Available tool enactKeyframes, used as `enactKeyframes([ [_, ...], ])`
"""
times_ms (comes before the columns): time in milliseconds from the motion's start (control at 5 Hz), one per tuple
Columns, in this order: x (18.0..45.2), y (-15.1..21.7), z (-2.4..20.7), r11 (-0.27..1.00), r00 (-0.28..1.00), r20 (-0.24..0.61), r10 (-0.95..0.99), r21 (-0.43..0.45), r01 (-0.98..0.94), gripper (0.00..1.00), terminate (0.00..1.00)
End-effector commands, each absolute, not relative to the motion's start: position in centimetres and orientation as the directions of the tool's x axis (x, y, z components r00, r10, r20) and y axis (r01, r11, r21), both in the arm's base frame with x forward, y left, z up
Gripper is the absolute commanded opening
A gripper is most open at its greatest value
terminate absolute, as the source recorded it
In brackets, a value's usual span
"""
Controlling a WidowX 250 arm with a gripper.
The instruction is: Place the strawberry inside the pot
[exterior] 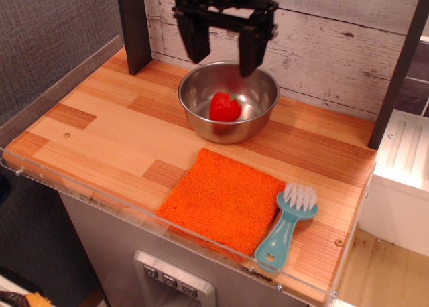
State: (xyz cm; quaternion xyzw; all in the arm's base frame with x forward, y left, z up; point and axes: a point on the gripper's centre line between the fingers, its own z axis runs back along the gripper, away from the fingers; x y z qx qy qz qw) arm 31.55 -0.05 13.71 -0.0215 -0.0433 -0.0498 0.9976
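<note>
The red strawberry point(224, 107) lies inside the shiny steel pot point(199, 123), near its middle. The pot stands on the wooden table at the back, in front of the white plank wall. My black gripper point(224, 57) hangs above the pot's back rim with its two fingers spread wide apart and nothing between them. It is open and clear of the strawberry.
An orange square cloth point(222, 199) lies in front of the pot. A teal brush point(288, 226) with white bristles lies at its right, near the front edge. A dark post point(134, 27) stands at the back left. A clear plastic lip runs along the table's front.
</note>
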Motion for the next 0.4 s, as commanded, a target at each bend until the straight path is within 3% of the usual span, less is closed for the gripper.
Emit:
enactKeyframes([
  [0, 31.04, 0.45, 15.71, 0.993, 0.984, 0.139, -0.108, -0.035, 0.114, 1.0, 0.0],
  [200, 31.04, 0.45, 15.71, 0.993, 0.984, 0.139, -0.108, -0.035, 0.114, 1.0, 1.0],
])
